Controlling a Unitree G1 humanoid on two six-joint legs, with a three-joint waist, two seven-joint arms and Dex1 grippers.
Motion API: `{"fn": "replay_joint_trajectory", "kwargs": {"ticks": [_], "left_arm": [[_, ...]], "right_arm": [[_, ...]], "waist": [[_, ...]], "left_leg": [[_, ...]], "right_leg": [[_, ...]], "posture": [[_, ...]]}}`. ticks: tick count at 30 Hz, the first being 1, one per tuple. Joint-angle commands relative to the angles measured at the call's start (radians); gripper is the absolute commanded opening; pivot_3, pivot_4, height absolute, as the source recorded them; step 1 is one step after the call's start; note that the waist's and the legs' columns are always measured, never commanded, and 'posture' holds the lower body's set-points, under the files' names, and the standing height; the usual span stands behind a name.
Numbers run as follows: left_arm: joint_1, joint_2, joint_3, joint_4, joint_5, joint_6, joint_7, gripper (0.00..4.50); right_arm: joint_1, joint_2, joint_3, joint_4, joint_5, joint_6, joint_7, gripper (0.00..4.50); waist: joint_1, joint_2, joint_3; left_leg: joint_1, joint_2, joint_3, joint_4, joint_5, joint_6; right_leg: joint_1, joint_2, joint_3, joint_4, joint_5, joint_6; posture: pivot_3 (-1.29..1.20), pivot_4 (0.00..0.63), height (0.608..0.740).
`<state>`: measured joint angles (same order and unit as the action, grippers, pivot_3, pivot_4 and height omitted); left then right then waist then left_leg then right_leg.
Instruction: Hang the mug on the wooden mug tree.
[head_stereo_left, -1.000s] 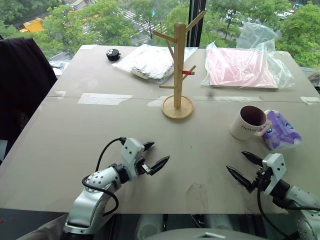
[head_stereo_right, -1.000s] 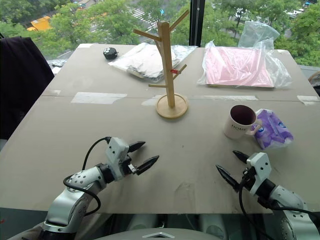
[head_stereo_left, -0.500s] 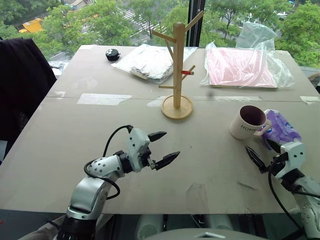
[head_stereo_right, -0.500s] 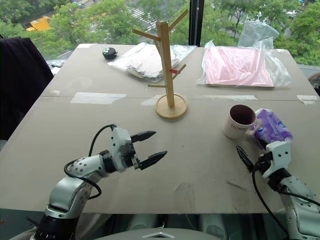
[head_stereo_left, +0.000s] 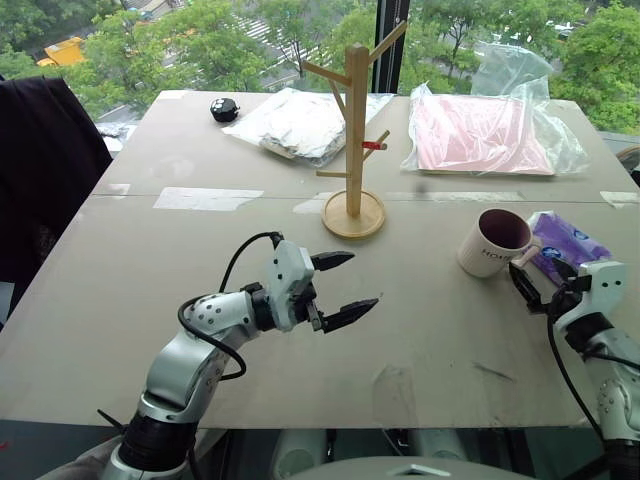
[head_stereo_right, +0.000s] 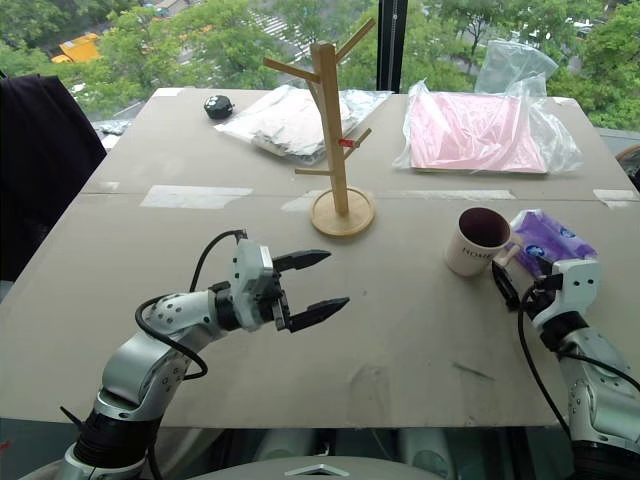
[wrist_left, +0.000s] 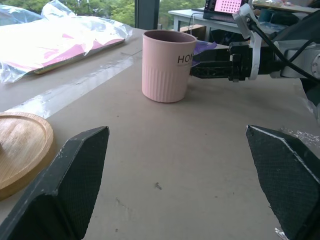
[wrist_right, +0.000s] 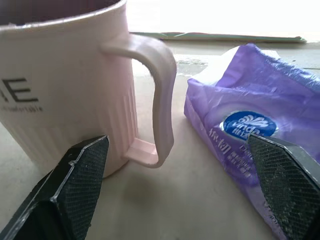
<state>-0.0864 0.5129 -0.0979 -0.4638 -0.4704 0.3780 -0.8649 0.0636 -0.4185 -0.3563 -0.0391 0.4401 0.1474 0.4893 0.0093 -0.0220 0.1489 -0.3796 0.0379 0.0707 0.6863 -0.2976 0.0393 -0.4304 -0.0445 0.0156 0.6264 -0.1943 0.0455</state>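
The cream mug (head_stereo_left: 497, 243) with "HOME" lettering stands upright on the table at the right, its handle (wrist_right: 160, 95) turned toward my right gripper (head_stereo_left: 542, 283). That gripper is open and level; in the right wrist view one finger points at the mug's side and the other at the purple pack, with the handle just ahead between them, untouched. The wooden mug tree (head_stereo_left: 355, 120) stands at mid-table, one peg marked red. My left gripper (head_stereo_left: 362, 280) hangs open and empty above the table in front of the tree, pointing toward the mug (wrist_left: 167, 65).
A purple tissue pack (head_stereo_left: 565, 250) lies right beside the mug's handle. Behind the tree are a plastic bag with pink contents (head_stereo_left: 480, 135), a bag with white contents (head_stereo_left: 300, 120) and a small black object (head_stereo_left: 225, 108). A dark garment (head_stereo_left: 45, 160) hangs beyond the table's left edge.
My right gripper has moved forward and to the right, up to the mug's handle. The left gripper has risen and swung right, toward the middle of the table.
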Motion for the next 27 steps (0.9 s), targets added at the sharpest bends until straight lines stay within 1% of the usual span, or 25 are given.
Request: {"fn": "replay_joint_trajectory", "kwargs": {"ticks": [1,2,4,6,8,14,20,24,27], "left_arm": [[-0.014,0.006,-0.007,-0.037,-0.006,-0.025,-0.015,4.5],[-0.015,0.007,-0.006,-0.038,-0.008,-0.026,-0.017,4.5],[-0.015,0.008,-0.005,-0.044,-0.013,-0.028,-0.021,4.5],[-0.015,0.008,-0.005,-0.049,-0.019,-0.03,-0.024,4.5],[-0.015,0.007,-0.005,-0.055,-0.025,-0.033,-0.027,4.5],[-0.018,0.009,-0.003,-0.067,-0.042,-0.041,-0.051,4.5],[-0.021,0.018,-0.008,-0.076,-0.044,-0.045,-0.066,4.5],[-0.023,0.016,-0.006,-0.075,-0.045,-0.049,-0.069,4.5],[-0.018,0.012,0.004,-0.071,-0.049,-0.054,-0.065,4.5]], "right_arm": [[-0.032,0.004,-0.007,0.013,0.009,-0.014,0.008,3.31],[-0.042,0.007,0.0,0.023,0.005,-0.016,0.013,2.73],[-0.068,0.01,0.012,0.051,-0.002,-0.021,0.021,1.81],[-0.092,0.01,0.017,0.08,-0.007,-0.027,0.028,0.74],[-0.112,0.009,0.02,0.108,-0.009,-0.034,0.035,0.02],[-0.154,-0.003,0.026,0.175,-0.013,-0.051,0.077,0.02],[-0.168,-0.008,0.027,0.197,-0.012,-0.06,0.109,0.02],[-0.17,-0.011,0.031,0.19,-0.016,-0.067,0.121,0.02],[-0.172,-0.046,0.071,0.13,-0.059,-0.09,0.154,0.02]], "waist": [[0.0,0.0,0.0],[0.0,0.0,0.0],[0.0,0.0,0.0],[-0.002,0.001,0.0],[-0.002,0.001,0.001],[-0.001,0.001,0.001],[-0.004,0.002,0.001],[-0.009,0.002,0.001],[-0.014,0.002,0.001]], "left_leg": [[0.0,0.0,0.0,0.0,0.0,0.0],[0.0,0.0,0.0,0.0,0.0,0.0],[0.0,0.0,0.0,0.0,0.0,0.0],[0.0,0.0,0.0,0.0,0.0,0.0],[0.0,0.0,0.0,0.0,0.0,0.0],[0.0,0.0,0.0,0.0,0.0,0.0],[0.0,0.0,0.0,0.0,0.0,0.0],[0.0,0.0,0.0,0.0,0.0,0.0],[0.0,0.0,0.0,0.0,0.0,0.0]], "right_leg": [[0.0,0.0,0.0,0.0,0.0,0.0],[0.0,0.0,0.0,0.0,0.0,0.0],[0.0,0.0,0.0,0.0,0.0,0.0],[0.0,0.0,0.0,0.0,0.0,0.0],[0.0,0.0,0.0,0.0,0.0,0.0],[0.0,0.0,0.0,0.0,0.0,0.0],[0.0,0.0,0.0,0.0,0.0,0.0],[0.0,0.0,0.0,0.0,0.0,0.0],[0.0,0.0,0.0,0.0,0.0,0.0]], "posture": [[0.0,0.15,0.74],[0.0,0.15,0.74],[0.0,0.15,0.74],[0.0,0.15,0.74],[0.0,0.15,0.74],[0.0,0.15,0.74],[0.0,0.15,0.74],[0.0,0.15,0.74],[0.0,0.15,0.74]]}}
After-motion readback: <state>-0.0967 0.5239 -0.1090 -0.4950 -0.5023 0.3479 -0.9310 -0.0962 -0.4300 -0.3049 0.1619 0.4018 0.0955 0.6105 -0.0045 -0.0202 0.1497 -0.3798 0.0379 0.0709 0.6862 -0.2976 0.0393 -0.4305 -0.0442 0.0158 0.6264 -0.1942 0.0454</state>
